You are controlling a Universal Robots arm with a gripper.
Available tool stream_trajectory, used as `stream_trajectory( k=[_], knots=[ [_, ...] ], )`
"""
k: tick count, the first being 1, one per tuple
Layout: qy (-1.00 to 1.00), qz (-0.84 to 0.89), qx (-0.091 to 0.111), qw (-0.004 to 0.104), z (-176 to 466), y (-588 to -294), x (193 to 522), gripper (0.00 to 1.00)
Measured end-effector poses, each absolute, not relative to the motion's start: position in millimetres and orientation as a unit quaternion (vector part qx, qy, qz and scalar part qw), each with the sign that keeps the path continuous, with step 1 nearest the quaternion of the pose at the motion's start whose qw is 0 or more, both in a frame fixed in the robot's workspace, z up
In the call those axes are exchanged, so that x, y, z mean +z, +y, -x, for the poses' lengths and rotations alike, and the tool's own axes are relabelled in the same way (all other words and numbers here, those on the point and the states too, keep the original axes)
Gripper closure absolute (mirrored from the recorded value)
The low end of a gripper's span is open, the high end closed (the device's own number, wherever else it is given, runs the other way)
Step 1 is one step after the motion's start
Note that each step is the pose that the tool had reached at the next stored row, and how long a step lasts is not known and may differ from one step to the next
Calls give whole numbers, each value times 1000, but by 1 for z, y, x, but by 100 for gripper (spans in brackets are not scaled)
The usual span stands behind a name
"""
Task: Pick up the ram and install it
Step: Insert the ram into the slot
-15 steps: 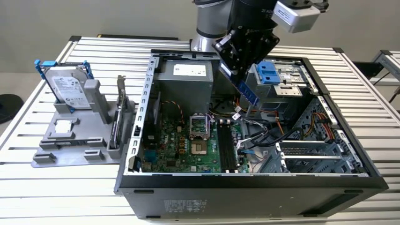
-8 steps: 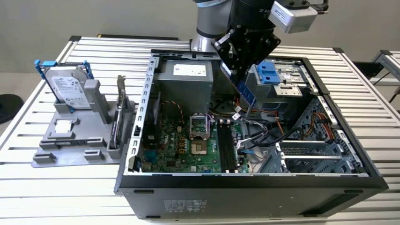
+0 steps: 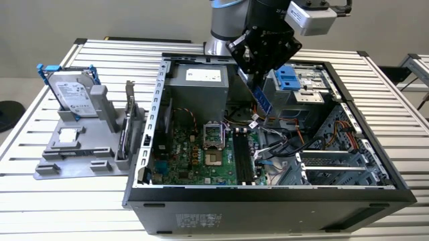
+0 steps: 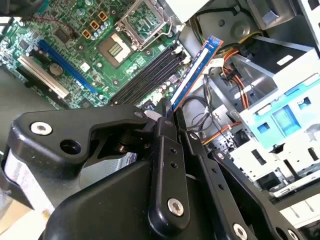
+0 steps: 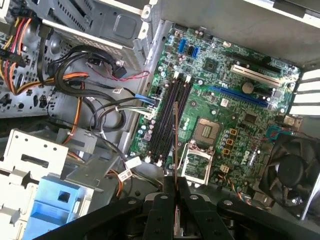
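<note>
- Gripper [image 3: 253, 75]: closed on the ram [image 3: 261, 99] near its middle, hanging over the open computer case [image 3: 268, 198] in the exterior view.
- Ram: a slim dark blue stick, tilted, its lower end pointing down into the case; it is above the cables [image 3: 282, 143] and clear of the motherboard [image 3: 194, 155].
- Second wrist view: the ram [image 4: 196, 70] runs out from between the black fingers [image 4: 167, 117], beside the black memory slots [image 4: 150, 70].
- First wrist view: the ram [image 5: 176, 140] appears edge-on, roughly in line with the memory slots [image 5: 170, 120]; how far above them it sits cannot be told.
- Slots: they appear unoccupied.
- Slatted table [image 3: 40, 201]: on the exterior view's left, a grey stand [image 3: 74, 150] carries a hard drive [image 3: 70, 93] in a blue frame, well apart from the gripper.
</note>
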State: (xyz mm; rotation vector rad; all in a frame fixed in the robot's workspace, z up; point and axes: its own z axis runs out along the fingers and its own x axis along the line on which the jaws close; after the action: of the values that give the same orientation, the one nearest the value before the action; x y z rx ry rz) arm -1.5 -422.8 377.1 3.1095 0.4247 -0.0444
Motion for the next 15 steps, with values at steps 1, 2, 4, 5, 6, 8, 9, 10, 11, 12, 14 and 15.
stream_trajectory(
  k=[1, 2, 4, 5, 6, 8, 9, 10, 11, 12, 14, 15],
  knots=[
    [130, -991, -14, 1, 1, -423, 377, 100],
    [126, -992, -15, 1, 2, -423, 377, 100],
    [116, -993, -15, 1, 1, -423, 377, 100],
    [111, -994, -15, 1, 2, -423, 377, 100],
    [106, -994, -15, 1, 1, -423, 377, 100],
    [97, -995, -16, 1, 1, -423, 377, 100],
    [92, -996, -16, 1, 2, -423, 377, 100],
    [88, -996, -16, 1, 1, -423, 377, 100],
    [83, -996, -16, 0, 2, -423, 377, 100],
    [78, -997, -16, 0, 2, -423, 377, 100],
    [69, -998, -17, 0, 2, -423, 377, 100],
    [64, -998, -17, 0, 1, -423, 377, 100]
  ],
)
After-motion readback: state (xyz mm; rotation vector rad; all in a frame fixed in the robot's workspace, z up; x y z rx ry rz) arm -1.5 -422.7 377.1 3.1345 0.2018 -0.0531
